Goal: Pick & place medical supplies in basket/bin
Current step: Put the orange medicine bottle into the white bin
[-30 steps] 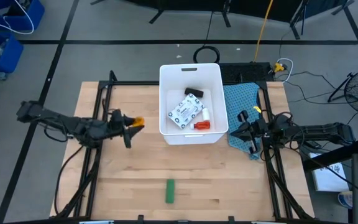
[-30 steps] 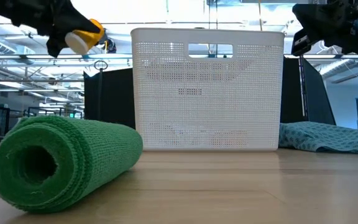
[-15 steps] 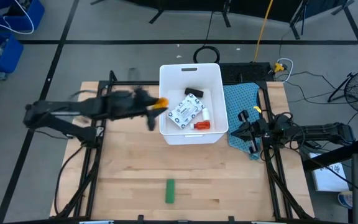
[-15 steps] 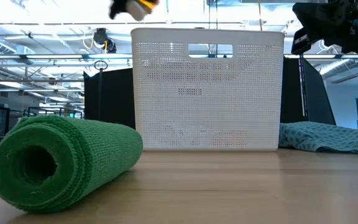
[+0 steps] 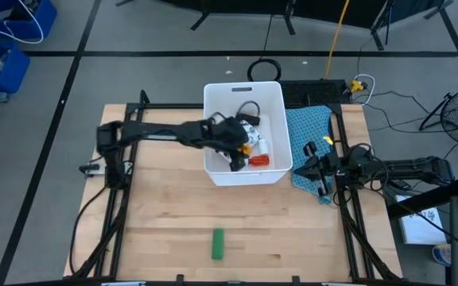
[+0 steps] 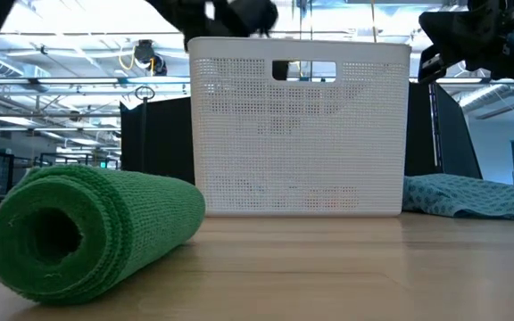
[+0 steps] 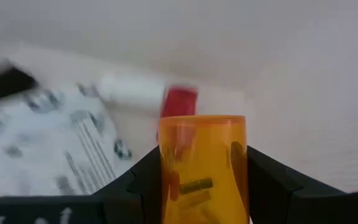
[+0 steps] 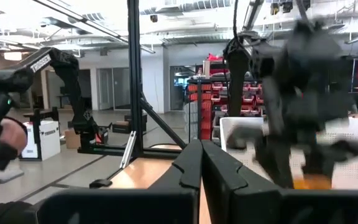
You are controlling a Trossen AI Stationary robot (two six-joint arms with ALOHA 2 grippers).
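My left gripper [image 5: 242, 148] reaches from the table's left over the white bin [image 5: 243, 85] and is shut on an orange vial [image 7: 202, 168]. Below it, on the bin floor, lie the white packet with print [image 7: 42, 140], the red bottle with a white cap [image 7: 179, 101] and a black piece [image 7: 5, 84]. The green roll [image 5: 218, 244] lies on its side near the table's near edge, large in the low view [image 6: 87, 232]. My right gripper [image 5: 318, 167] waits shut above the blue-green cloth [image 5: 307, 127], right of the bin. My left gripper pinches the orange vial [image 5: 247, 148] between its two fingers, one on each side wall [image 7: 166, 174]. The vial lies along the fingers with its free end [image 7: 202, 121] pointing forward at the bin floor. It is lifted clear, above the items in the bin.
The bin's tall perforated wall [image 6: 297, 134] stands mid-table, with a handle slot [image 6: 303, 69] at its rim. Bare wood lies left of the bin and around the green roll. Black frame rails [image 5: 126, 199] run along both table sides. A person's hand [image 8: 8, 137] shows beyond the table.
My left gripper has carried the orange vial from the table's left side, toward the right, over the bin's left wall and down, and now hangs inside the bin's outline above the packet. The right arm has kept still.
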